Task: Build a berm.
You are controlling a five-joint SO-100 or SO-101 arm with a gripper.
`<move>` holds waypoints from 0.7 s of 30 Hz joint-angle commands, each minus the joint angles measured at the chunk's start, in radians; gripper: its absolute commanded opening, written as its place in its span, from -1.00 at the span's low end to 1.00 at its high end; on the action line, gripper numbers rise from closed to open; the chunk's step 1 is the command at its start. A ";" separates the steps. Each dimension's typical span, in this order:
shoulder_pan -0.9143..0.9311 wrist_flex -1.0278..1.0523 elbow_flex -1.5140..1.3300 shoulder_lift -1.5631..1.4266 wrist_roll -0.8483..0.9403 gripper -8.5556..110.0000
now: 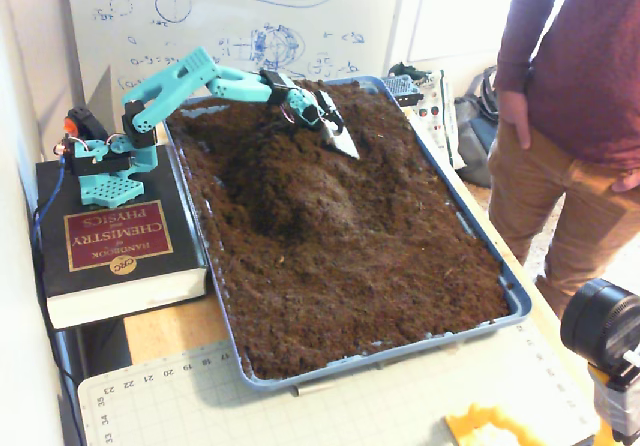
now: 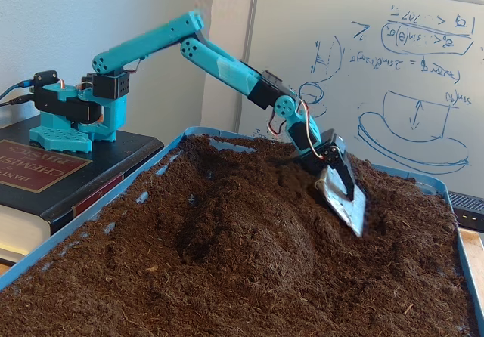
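Note:
The berm (image 1: 290,181) is a raised mound of dark brown soil in the far half of the blue tray (image 1: 468,216). It also shows at the middle of the low side view as the berm (image 2: 242,224). My teal arm reaches over the tray's far end. My gripper (image 1: 338,131) is shut on a silvery flat blade (image 1: 346,144). The blade tilts downward with its lower edge touching the soil on the mound's far right slope. In the side view the gripper (image 2: 342,186) and blade (image 2: 336,201) sit just right of the mound's crest.
The arm's base stands on a thick black book (image 1: 115,241) left of the tray. A person (image 1: 575,106) stands at the right. A whiteboard is behind, a cutting mat (image 1: 200,406) in front, and a camera lens (image 1: 600,326) at the lower right.

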State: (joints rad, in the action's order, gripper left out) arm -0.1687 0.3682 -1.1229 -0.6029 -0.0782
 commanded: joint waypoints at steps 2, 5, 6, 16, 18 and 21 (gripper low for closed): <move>0.015 0.017 -0.258 -0.091 0.014 -0.85; 0.015 0.015 -0.351 -0.147 0.014 -0.85; 0.015 0.015 -0.379 -0.166 0.014 -0.85; 0.015 0.009 -0.557 -0.302 0.014 -0.85; 0.015 0.009 -0.568 -0.333 0.014 -0.85; 0.015 0.011 -0.561 -0.411 0.014 -0.85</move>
State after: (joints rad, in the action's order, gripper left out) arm -0.1672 0.3559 -1.5923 -0.9465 -0.0767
